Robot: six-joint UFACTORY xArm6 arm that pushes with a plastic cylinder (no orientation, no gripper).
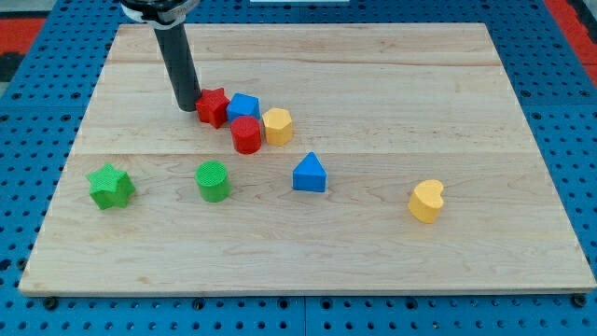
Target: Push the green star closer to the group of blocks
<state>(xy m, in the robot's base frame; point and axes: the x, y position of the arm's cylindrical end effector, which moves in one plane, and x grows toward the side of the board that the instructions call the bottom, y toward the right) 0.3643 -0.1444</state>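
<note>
I am watching the wooden bench (373, 243) through the one camera, and my tip (189, 107) is resting at the upper left part of it. The tip is standing just beside the red star (213, 106), on its left side, touching it or nearly so; I cannot tell which. This rig is carrying no hand at all, only the dark rod, so nothing is being held; I can only push.

The red star is forming a tight group together with the blue block (244, 105), the red cylinder (246, 135) and the yellow block (277, 126); they are lying pressed one against another. This is, I am judging, the group that the task is speaking of.

The green star (111, 186) is lying alone near the view's left edge, lower than the group and well apart from it. The green cylinder (214, 181) is sitting to its right, between it and the blue triangular block (310, 174). The yellow heart (426, 201) is lying far at the view's right.

So my tip is standing on the wrong side for the job. To send the star toward the group, I am thinking the tip must come round to the star's lower left side and push up and to the right. I am expecting the green cylinder to be a risk: a push aimed too flat to the right may strike it.
</note>
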